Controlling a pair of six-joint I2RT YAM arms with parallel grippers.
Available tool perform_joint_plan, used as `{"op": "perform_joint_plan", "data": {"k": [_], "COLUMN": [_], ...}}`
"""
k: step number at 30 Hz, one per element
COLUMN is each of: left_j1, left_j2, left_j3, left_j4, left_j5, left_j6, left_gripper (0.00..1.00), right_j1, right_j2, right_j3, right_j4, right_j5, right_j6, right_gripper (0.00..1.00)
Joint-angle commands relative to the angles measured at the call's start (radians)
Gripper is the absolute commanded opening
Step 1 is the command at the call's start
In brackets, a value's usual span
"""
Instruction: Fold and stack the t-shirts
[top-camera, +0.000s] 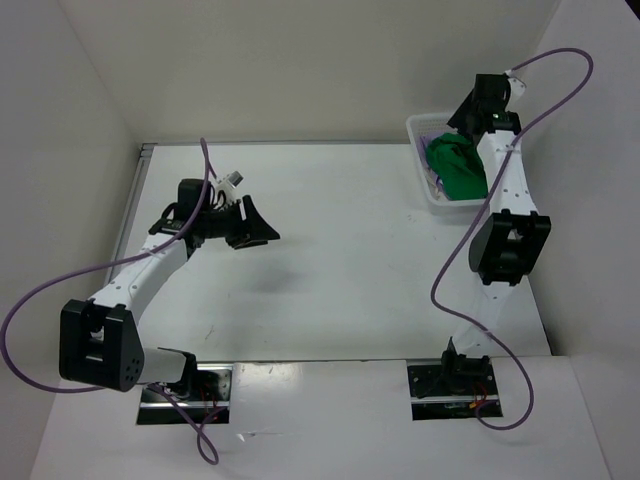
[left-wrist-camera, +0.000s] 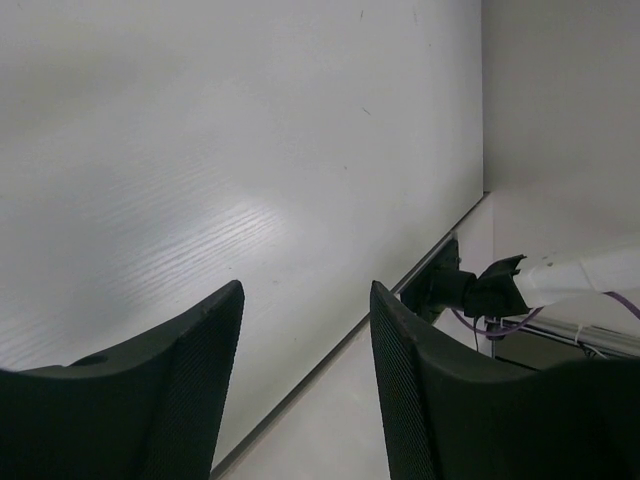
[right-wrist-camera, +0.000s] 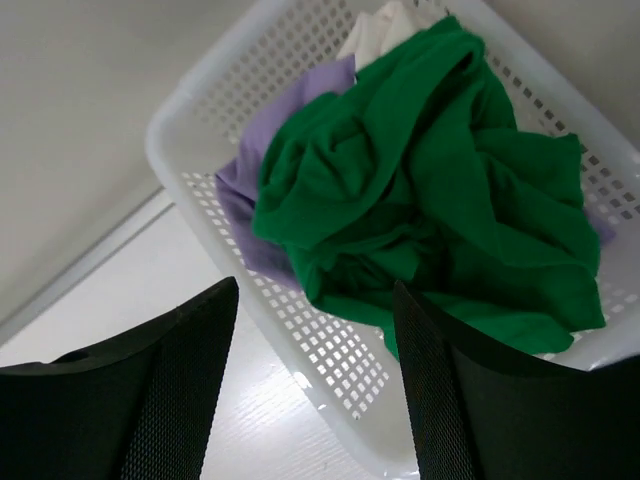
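Green t-shirt (right-wrist-camera: 440, 200) crumpled on top inside the white mesh basket (right-wrist-camera: 195, 95), lavender t-shirt (right-wrist-camera: 262, 140) beneath it against the basket's wall, cream t-shirt (right-wrist-camera: 380, 30) peeking out at the basket's far end. Right fingers (right-wrist-camera: 150, 400) apart, empty, well above the basket. Left fingers (left-wrist-camera: 150, 400) apart, empty, over the tabletop (left-wrist-camera: 200, 150), well apart from the basket

Both arms (top-camera: 150, 268) are white with blocky black joints, each trailing a looping purple cable (top-camera: 434, 290). The left gripper (left-wrist-camera: 305, 290) and right gripper (right-wrist-camera: 315, 287) have broad, black, fine-textured fingers (right-wrist-camera: 150, 400).
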Motion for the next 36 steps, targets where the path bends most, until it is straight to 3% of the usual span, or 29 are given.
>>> {"op": "perform_joint_plan", "data": {"k": [1,9,12,13,16,19,22,26,30,34,36], "left_j1": [-0.001,-0.001,-0.001,-0.001,-0.001,-0.001,-0.001,-0.001,-0.001,0.043,0.086], "left_j2": [-0.016,0.004,0.004,0.004,0.022,0.033,0.056,0.077,0.099,0.12,0.12], "left_j3": [-0.006,-0.017,-0.017,-0.017,0.006,0.041,0.092,0.152,0.236,0.287,0.299], "left_j4": [0.015,0.044,0.044,0.044,0.044,0.044,0.044,0.054,0.032,0.023,0.032], "left_j5": [0.013,0.004,-0.017,-0.028,-0.039,-0.048,-0.057,-0.057,-0.077,-0.088,-0.088], "left_j6": [0.036,0.004,0.004,0.004,0.004,0.004,0.004,-0.005,-0.015,-0.051,-0.071], "left_gripper": [0.62,0.62,0.62,0.62,0.62,0.61,0.61,0.61,0.61,0.63,0.63], "right_j1": [0.009,0.009,0.009,0.009,0.009,0.009,0.009,0.009,0.034,0.108,0.172], "right_j2": [0.083,0.156,0.179,0.189,0.214,0.127,0.019,-0.056,-0.246,-0.255,-0.255], "right_j3": [0.069,0.085,0.089,0.101,0.151,0.108,0.097,0.247,0.236,0.396,0.382], "right_j4": [-0.06,-0.031,-0.021,-0.021,-0.051,0.023,0.086,0.012,0.189,0.294,0.345], "right_j5": [0.0,-0.06,-0.085,-0.085,-0.096,-0.16,-0.185,-0.338,-0.572,-0.789,-0.803], "right_j6": [-0.076,-0.1,-0.11,-0.11,-0.1,-0.077,-0.067,-0.027,0.085,0.247,0.277], "right_gripper": [0.69,0.66,0.59,0.53,0.2,0.08,0.01,0.0,0.0,0.0,0.0]}}
